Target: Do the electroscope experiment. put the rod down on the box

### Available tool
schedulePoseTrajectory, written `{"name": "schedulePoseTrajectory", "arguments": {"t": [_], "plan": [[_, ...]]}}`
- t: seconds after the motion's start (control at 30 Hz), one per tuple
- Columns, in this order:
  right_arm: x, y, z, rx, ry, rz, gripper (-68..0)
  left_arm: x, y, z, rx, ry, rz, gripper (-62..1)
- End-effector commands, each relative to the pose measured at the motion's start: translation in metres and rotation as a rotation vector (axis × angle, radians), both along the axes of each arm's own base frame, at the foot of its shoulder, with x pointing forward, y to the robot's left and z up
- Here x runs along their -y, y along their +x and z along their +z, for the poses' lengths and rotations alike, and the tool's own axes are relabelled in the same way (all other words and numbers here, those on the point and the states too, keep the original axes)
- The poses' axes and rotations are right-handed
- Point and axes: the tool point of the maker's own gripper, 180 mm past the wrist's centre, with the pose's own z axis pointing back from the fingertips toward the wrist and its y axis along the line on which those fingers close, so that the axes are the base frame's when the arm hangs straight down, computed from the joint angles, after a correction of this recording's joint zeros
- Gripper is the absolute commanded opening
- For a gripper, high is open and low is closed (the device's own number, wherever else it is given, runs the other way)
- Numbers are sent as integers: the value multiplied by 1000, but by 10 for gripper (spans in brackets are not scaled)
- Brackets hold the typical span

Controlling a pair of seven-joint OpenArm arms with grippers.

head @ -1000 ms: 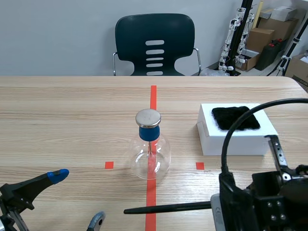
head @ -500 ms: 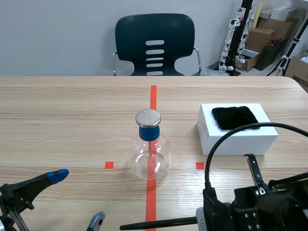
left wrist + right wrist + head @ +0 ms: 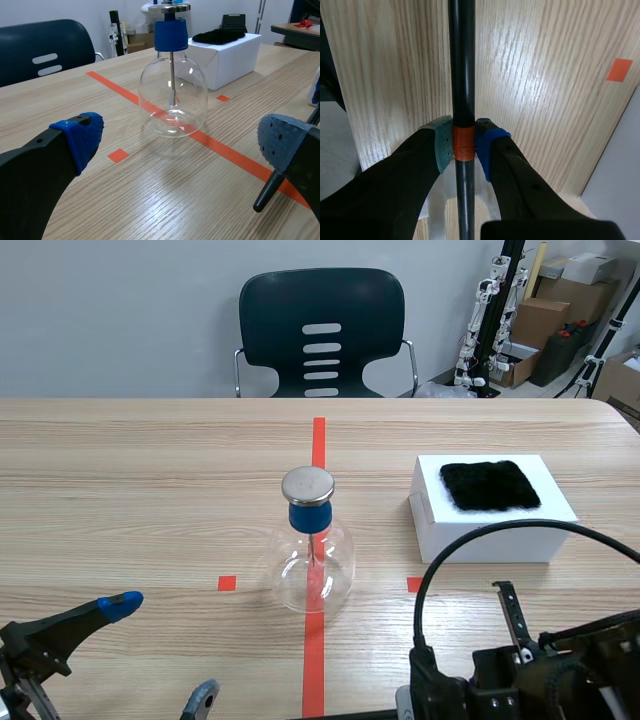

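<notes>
The black rod with an orange band is pinched between the pads of my right gripper, which is shut on it just above the wooden table. In the scene view my right arm sits low at the near right edge, its fingers hidden. The rod's tip shows beside my left gripper's finger. The white box, topped by a black fur cloth, stands at the right. My left gripper is open at the near left, with nothing in it.
The glass electroscope flask with a blue stopper and metal cap stands on the centre tape line, left of the box. A dark chair is behind the table's far edge. Cardboard boxes and stands fill the back right corner.
My right arm has drawn back toward the near edge with the rod, which has slid almost out of the scene view's bottom. The left arm, flask and box have not moved.
</notes>
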Motion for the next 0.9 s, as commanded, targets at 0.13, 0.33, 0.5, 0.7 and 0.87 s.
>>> {"name": "schedulePoseTrajectory", "arguments": {"t": [0.13, 0.33, 0.5, 0.7, 0.87], "plan": [[1, 10, -1, 9, 4, 2, -664, 0, 2, 5, 17, -17, 3, 14], [3, 9, -9, -12, -2, -15, -664, 0, 2, 5, 17, -17, 3, 14], [1, 9, -10, -13, 9, -18, -664, 0, 2, 5, 17, -17, 3, 14], [1, 9, -10, -13, 8, -18, -664, 0, 2, 5, 17, -17, 3, 14], [3, 10, -10, -11, -4, -21, -664, 0, 2, 5, 17, -17, 3, 14]]}}
